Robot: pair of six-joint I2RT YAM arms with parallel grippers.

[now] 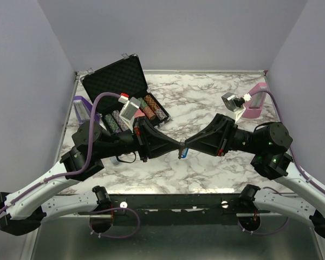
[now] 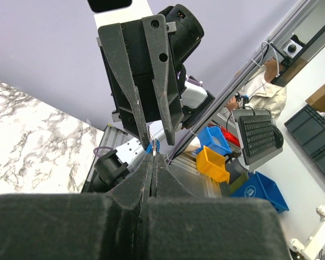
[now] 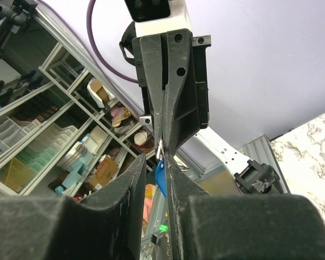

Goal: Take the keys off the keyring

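Top view: behind our left gripper (image 1: 179, 147), an open black case (image 1: 115, 76) holds striped poker chips (image 1: 134, 115) on the veined marble table (image 1: 206, 97). The blue oval plastic tag (image 1: 184, 154) hangs below both tips.

Left wrist: jaws pinch a thin silver metal piece (image 2: 150, 142).

Right wrist: our right gripper (image 3: 156, 160) stands narrow around the tag; we cannot tell whether it grips.

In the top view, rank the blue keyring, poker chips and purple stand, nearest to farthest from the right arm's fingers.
1. Blue keyring, hanging at the right fingers, centre.
2. Poker chips, in the case, back left.
3. Purple stand, far left edge.
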